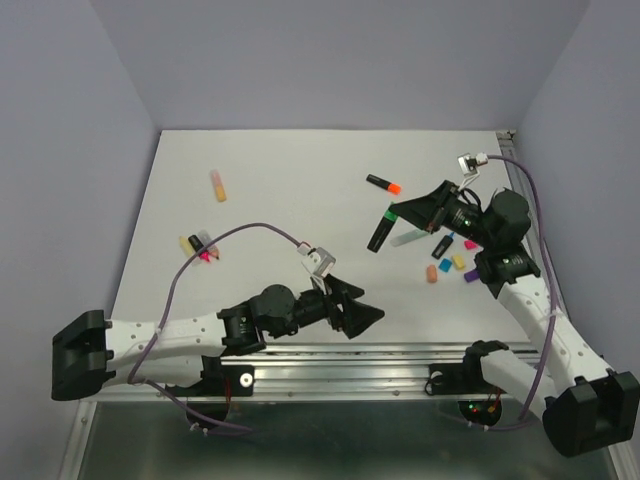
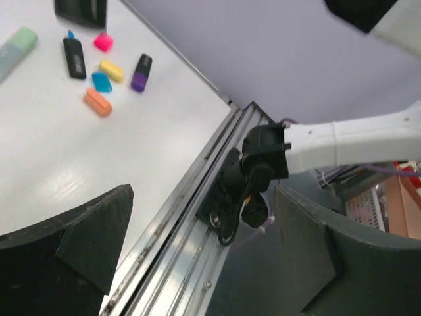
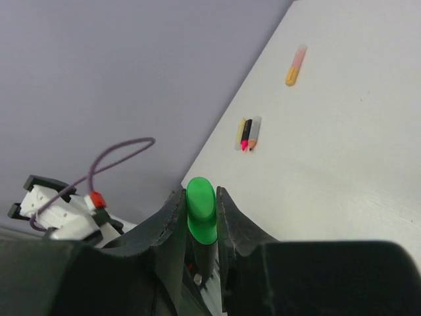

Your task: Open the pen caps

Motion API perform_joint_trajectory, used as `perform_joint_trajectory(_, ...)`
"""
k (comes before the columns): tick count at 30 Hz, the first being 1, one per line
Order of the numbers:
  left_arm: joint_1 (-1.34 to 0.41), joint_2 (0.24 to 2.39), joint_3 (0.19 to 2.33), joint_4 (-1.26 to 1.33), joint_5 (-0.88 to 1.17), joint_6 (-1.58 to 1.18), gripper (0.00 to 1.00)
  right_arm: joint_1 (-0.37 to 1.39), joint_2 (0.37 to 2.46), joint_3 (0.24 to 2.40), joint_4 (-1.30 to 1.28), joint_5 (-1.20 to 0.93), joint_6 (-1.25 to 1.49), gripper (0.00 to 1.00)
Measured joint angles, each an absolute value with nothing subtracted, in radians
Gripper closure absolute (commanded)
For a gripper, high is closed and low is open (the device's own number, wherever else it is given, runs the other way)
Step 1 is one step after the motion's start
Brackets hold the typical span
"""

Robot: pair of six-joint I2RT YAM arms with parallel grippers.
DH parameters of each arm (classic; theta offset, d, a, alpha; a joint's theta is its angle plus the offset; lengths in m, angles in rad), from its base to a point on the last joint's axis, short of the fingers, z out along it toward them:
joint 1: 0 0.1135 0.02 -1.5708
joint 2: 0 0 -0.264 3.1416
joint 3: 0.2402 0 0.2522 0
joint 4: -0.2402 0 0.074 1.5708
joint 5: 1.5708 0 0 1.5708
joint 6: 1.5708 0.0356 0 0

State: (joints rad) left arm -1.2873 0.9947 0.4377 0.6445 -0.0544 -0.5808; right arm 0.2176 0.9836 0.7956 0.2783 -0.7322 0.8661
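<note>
The right gripper [image 3: 200, 196] is clamped tight on the green cap [image 3: 200, 214] of 1 highlighter. The cap's rounded end pokes out past the fingertips, and the black barrel [image 1: 378, 238] juts free below the jaws. From above, the pen's long axis runs from the cap, over the far-right part of the table [image 1: 260, 150], slanting down toward the near edge, so the bare barrel end points roughly at the left gripper [image 2: 202, 204]. That gripper is spread wide with nothing in it and hovers by the middle of the near edge. Its arm lies low along that edge, wrist turned toward the right side. From those open jaws the pen lies ahead and toward the far-right corner, near but apart. The left arm is the only free one, so I judge it must take the barrel and pull along that axis. 4 loose caps [image 2: 97, 102] lie near the right edge.
</note>
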Motion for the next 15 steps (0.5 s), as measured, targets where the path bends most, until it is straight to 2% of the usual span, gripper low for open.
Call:
perform_joint_trajectory(7, -1.247, 0.986, 0.543, 0.611, -0.110, -0.533, 0.01, 0.218, 0.869, 0.657, 0.254, -0.754, 0.880, 0.99)
perform_joint_trajectory(15, -1.187, 1.119, 0.651, 0.591, -0.082, -0.491, 0.01, 0.245, 0.793, 0.570, 0.287, -0.799, 0.947, 0.99)
